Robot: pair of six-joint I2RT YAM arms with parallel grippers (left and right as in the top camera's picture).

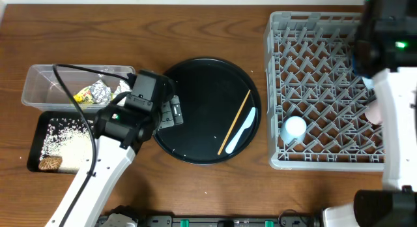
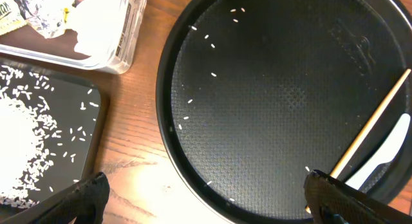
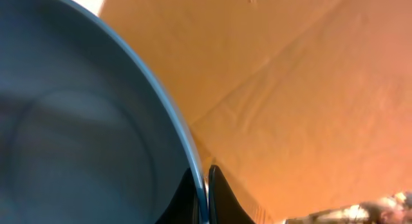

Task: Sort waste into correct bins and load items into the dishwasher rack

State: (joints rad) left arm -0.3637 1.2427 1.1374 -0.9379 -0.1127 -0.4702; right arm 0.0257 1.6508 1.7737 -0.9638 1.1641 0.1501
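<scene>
Wooden chopstick [image 1: 235, 122]: on round black tray [image 1: 195, 90], right of my wide-open, empty left gripper [image 2: 206, 192], long axis near-left to far-right; right gripper [image 3: 206, 188] pinched on blue plate [image 3: 77, 121] rim, over rack [image 1: 313, 70].

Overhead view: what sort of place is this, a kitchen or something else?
Probably a robot test bench for dish clearing, not a real kitchen: a wooden table carries a dishwasher rack, a clear tub of rubbish and a shallow black tray of rice, with a robot arm over it.
</scene>
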